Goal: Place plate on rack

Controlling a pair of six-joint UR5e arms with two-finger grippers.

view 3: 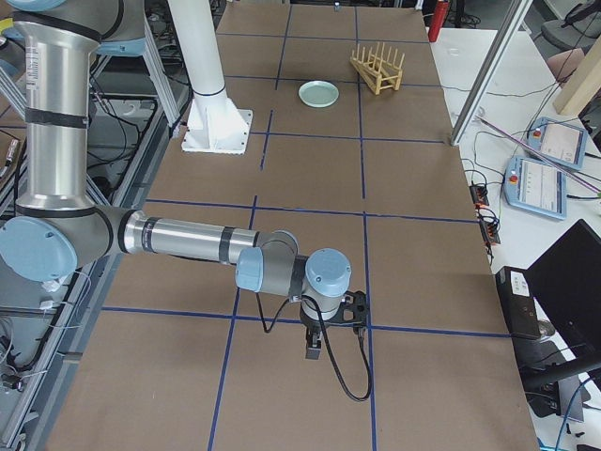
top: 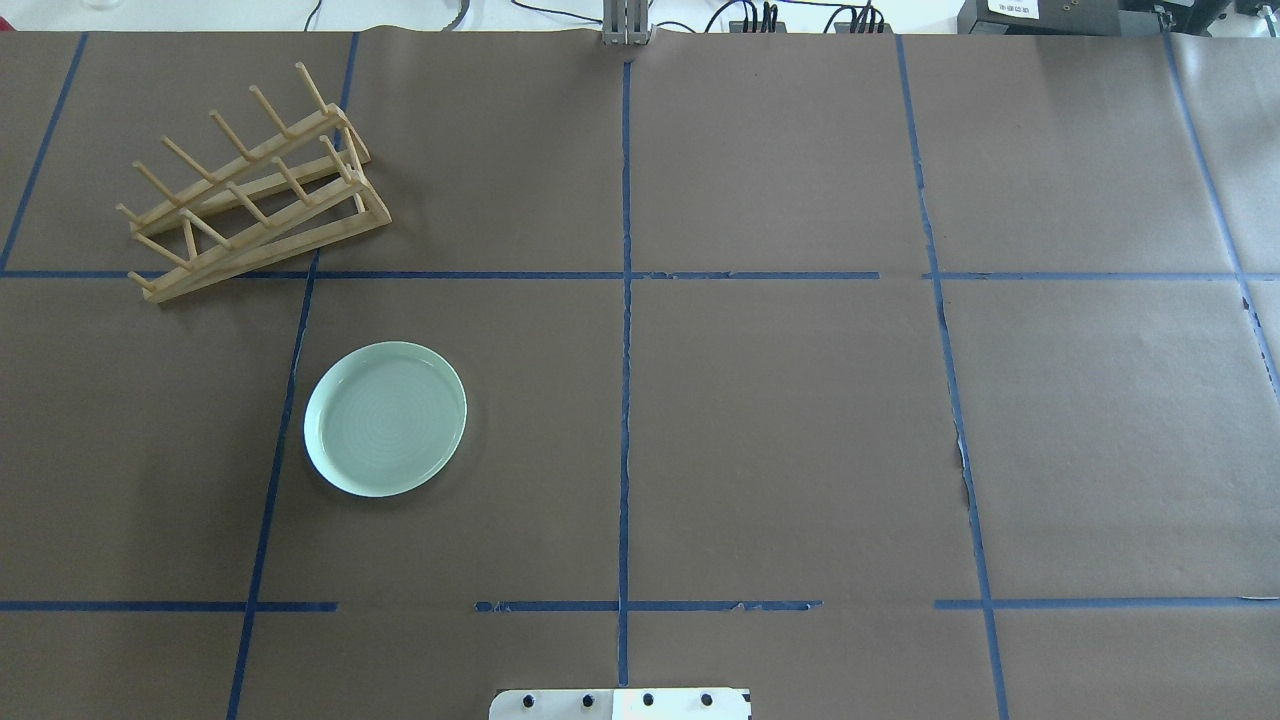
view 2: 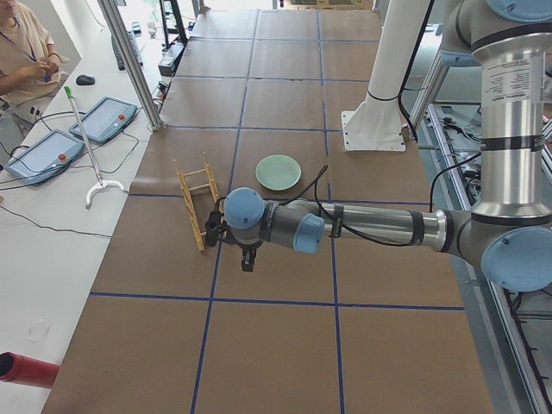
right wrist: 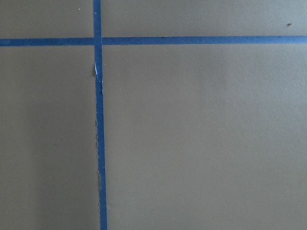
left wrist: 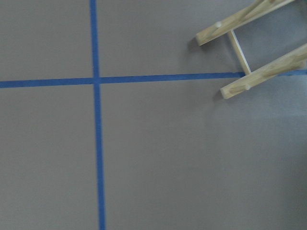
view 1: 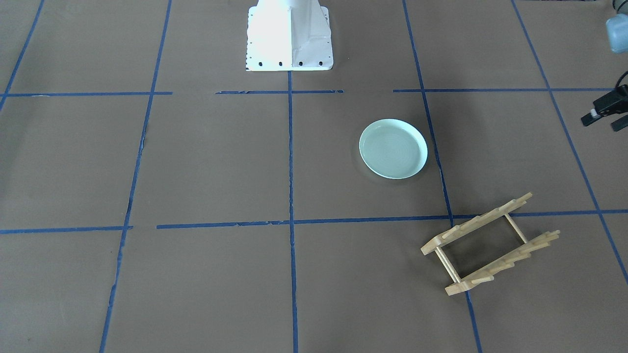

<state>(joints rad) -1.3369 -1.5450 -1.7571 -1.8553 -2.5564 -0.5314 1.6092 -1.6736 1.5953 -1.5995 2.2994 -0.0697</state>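
Observation:
The pale mint-green plate (view 1: 393, 149) lies flat on the brown table, on the robot's left half; it also shows in the overhead view (top: 385, 418). The light-wood rack (view 1: 490, 242) stands empty beyond it, toward the far edge (top: 255, 195). One end of the rack shows in the left wrist view (left wrist: 249, 48). My left gripper (view 1: 604, 120) hangs at the table's left end, apart from the plate and the rack, with its fingers spread and empty. My right gripper (view 3: 315, 349) hangs over bare table far from both; I cannot tell if it is open or shut.
The white robot base (view 1: 288, 37) stands at the near middle edge. Blue tape lines (top: 625, 350) cross the brown paper. Control tablets (view 2: 103, 119) and a seated person (view 2: 26, 52) are beyond the table's far edge.

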